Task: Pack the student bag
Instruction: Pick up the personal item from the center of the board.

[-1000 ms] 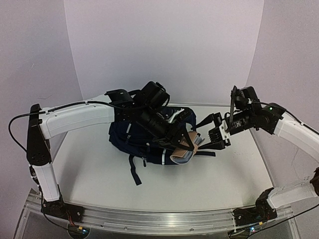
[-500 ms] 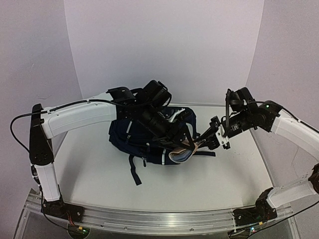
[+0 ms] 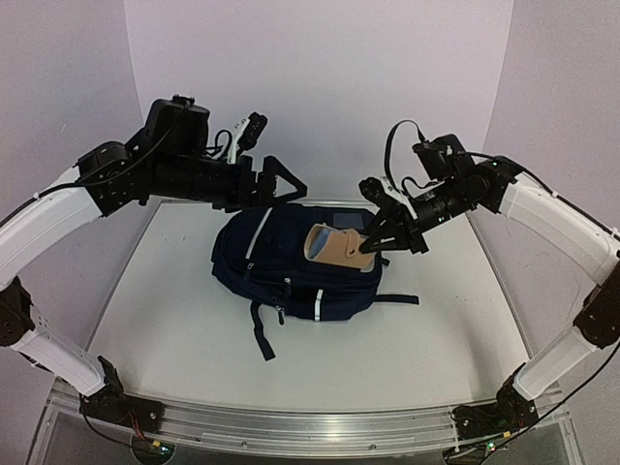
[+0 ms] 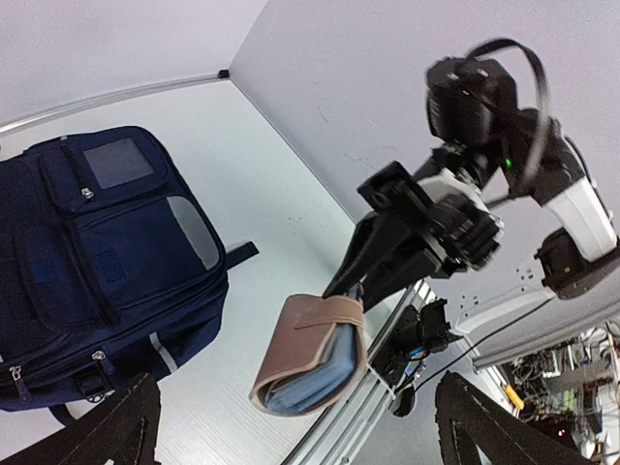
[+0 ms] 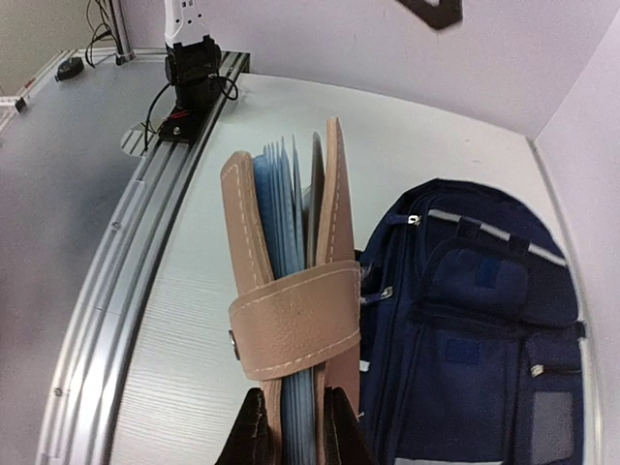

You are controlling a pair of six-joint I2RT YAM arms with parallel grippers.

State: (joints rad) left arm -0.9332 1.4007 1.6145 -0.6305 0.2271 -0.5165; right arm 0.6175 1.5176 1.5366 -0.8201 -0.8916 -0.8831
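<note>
My R pincer (image 3: 374, 241) is clamped on the end of a tan strapped notebook (image 3: 329, 244) w/ blue pages, held in the air, clear of the student bag (image 3: 291, 281). The bag lies flat mid-table (image 3: 165, 320), pockets up. My L pincer (image 3: 282, 182) hangs high by the bag's far-left side, jaws wide apart.

A white, matte rectangular tabletop (image 3: 165, 320) is edged along its near side by a ribbed aluminium rail (image 3: 310, 426). One thing lies directly on it: a large dark navy fabric backpack (image 3: 291, 271). It lies flat with its pocketed front facing up, around the middle of the surface and closer to the far edge than to the rail. A pale grey patch (image 3: 346, 215) marks its far end, and thin pale stripes run along its panels. A black webbing strap (image 3: 262, 337) trails over the bare white toward the rail, and a second black strap (image 3: 397, 299) lies out to the right.
</note>
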